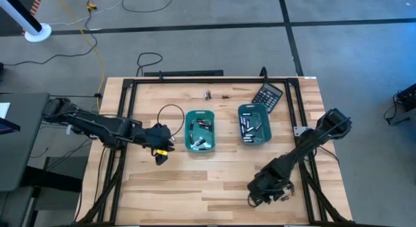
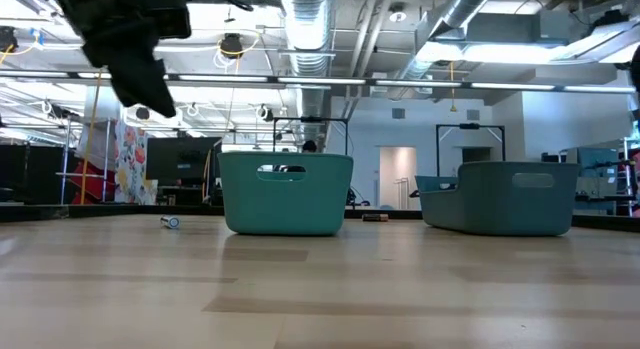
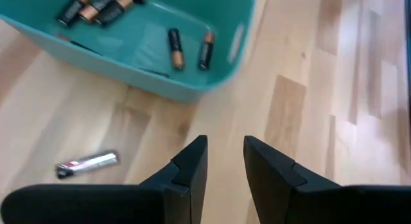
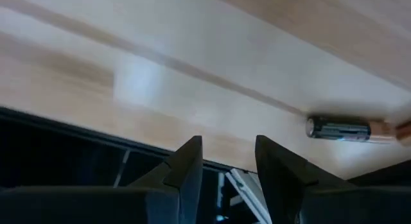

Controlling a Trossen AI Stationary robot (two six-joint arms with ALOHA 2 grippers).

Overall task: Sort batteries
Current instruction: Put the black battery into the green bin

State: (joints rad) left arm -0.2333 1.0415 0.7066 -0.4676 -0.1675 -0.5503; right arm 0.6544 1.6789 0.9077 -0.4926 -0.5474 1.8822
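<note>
Two teal trays stand mid-table, the left one (image 1: pixel 199 131) and the right one (image 1: pixel 253 125), each with batteries (image 3: pixel 174 47) lying in it. My left gripper (image 3: pixel 225 153) hovers open just left of the left tray, with nothing between its fingers. A silvery battery (image 3: pixel 87 163) lies on the wood beside it. My right gripper (image 4: pixel 228 156) is low over the table's near right edge, open and empty. A battery (image 4: pixel 340 129) lies on the wood off to one side of its fingers. Three more small batteries (image 1: pixel 208 95) rest near the far edge.
A black calculator (image 1: pixel 268 95) lies at the far right, behind the right tray. A black cable loop (image 1: pixel 170 113) sits left of the left tray. Bare wood (image 1: pixel 214 181) stretches in front of both trays. The black frame rails (image 1: pixel 123 123) run along the table's sides.
</note>
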